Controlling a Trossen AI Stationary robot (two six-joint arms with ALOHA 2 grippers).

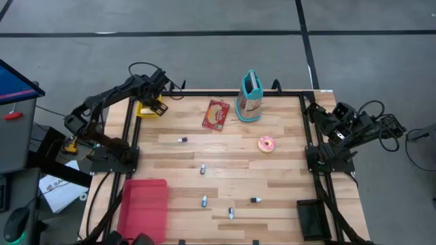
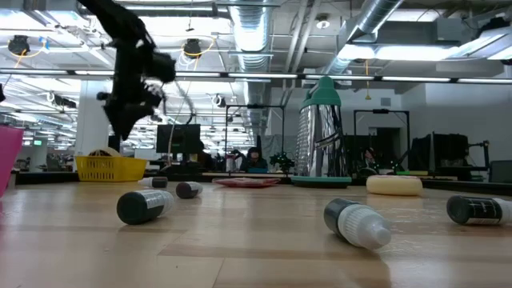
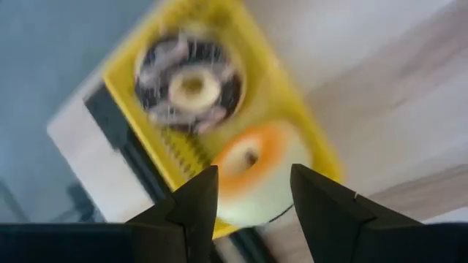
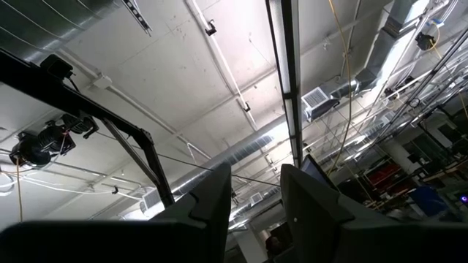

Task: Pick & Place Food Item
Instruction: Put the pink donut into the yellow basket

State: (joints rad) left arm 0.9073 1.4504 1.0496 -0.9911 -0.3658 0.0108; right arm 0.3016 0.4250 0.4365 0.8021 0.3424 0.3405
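- While the left gripper (image 3: 252, 201) hangs above the small yellow plastic basket (image 1: 148, 109) at the table's far left corner, its dark fingers (image 3: 199, 201) stand parted with nothing between them.
- Inside that basket lie two ring doughnuts: a dark chocolate-iced one with pale flecks (image 3: 191, 86) and an orange-glazed one (image 3: 256, 172), side by side and touching or nearly so.
- On the light wooden table (image 1: 225, 170), a pink-iced doughnut (image 1: 266, 143) sits right of centre, well apart from the basket.
- At the far edge stand a teal-handled metal box grater (image 1: 250, 95) and, just left of it, a flat red snack packet (image 1: 216, 114).
- Several small dark bottles with pale caps (image 2: 357, 222) lie scattered over the middle and near part of the table.
- A flat pink rectangular tray (image 1: 144, 207) rests at the near left.
- The right gripper (image 4: 256, 197) waits at the right side, raised towards the ceiling, its jaws a little apart and empty.
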